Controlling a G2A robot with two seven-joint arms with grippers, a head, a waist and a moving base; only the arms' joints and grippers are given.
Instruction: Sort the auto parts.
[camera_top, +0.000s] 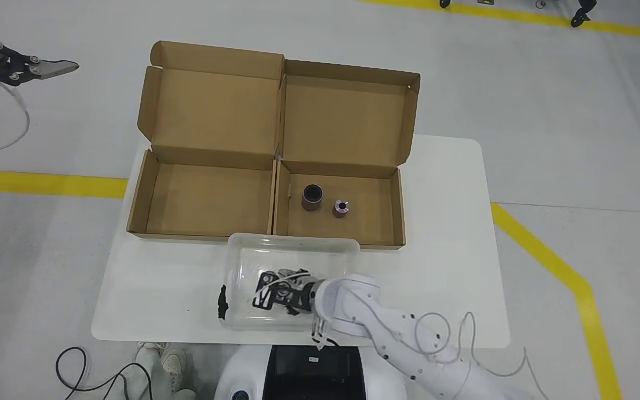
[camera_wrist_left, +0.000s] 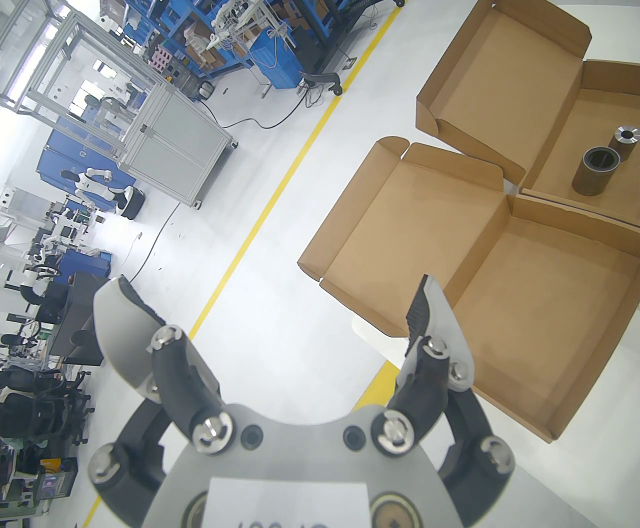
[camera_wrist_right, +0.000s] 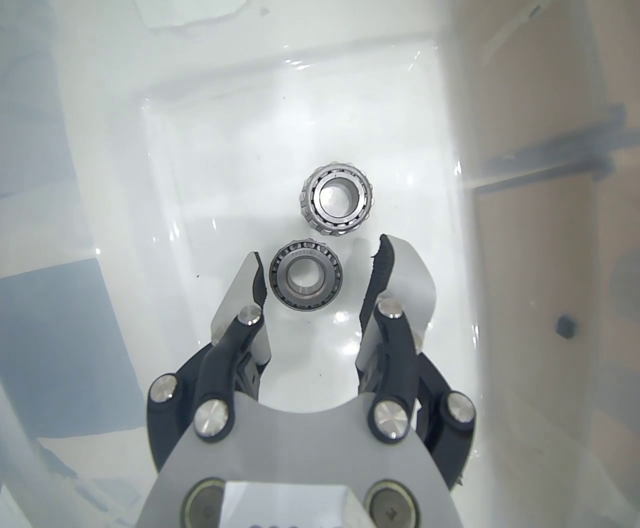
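Note:
Two steel roller bearings lie in a clear plastic bin (camera_top: 290, 238) at the table's front. My right gripper (camera_wrist_right: 319, 252) is down in the bin (camera_wrist_right: 200, 75), open, with the nearer bearing (camera_wrist_right: 305, 274) between its fingers, close to one pad. The second bearing (camera_wrist_right: 336, 198) rests just beyond the fingertips. From above, the right gripper (camera_top: 285, 290) sits mid-bin. My left gripper (camera_top: 40, 68) hangs open and empty over the floor, far to the left of the table; in its own view the left gripper (camera_wrist_left: 272, 287) faces the boxes.
Two open cardboard boxes stand side by side behind the bin. The left box (camera_top: 200, 195) holds nothing. The right box (camera_top: 385, 210) holds a dark sleeve (camera_top: 312, 197) and a small metal cylinder (camera_top: 341, 208). A small dark object (camera_top: 222, 300) sits by the bin's left wall.

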